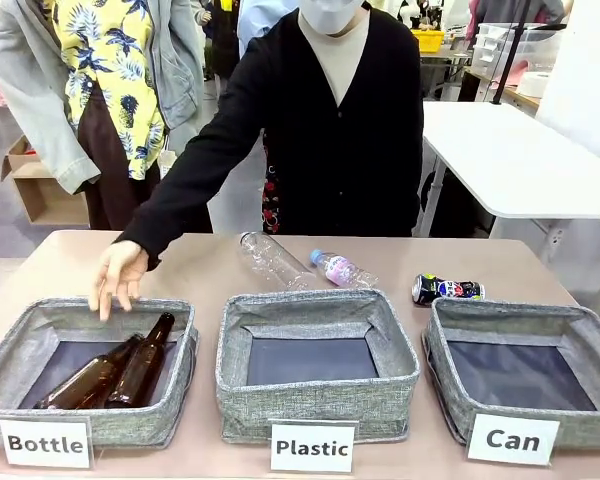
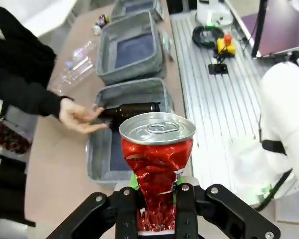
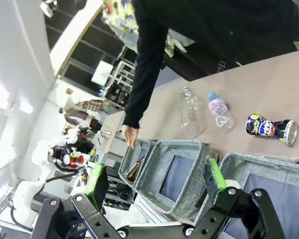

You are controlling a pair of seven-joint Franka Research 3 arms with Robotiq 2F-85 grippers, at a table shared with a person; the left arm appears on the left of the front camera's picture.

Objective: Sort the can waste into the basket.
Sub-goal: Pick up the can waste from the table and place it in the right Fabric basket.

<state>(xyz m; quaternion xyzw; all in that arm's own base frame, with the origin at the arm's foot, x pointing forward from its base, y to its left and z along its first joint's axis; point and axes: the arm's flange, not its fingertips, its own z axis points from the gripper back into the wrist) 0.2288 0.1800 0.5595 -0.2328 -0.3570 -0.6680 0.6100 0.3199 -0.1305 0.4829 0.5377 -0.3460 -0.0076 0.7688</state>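
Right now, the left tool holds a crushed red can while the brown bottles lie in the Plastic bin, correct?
No: the brown bottles lie in the Bottle bin, as the front view shows. The left tool does hold the crushed red can.

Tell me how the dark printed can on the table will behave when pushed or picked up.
The dark can lies on its side, so a nudge would probably roll it. It looks dented, so it is likely light and easily crushed.
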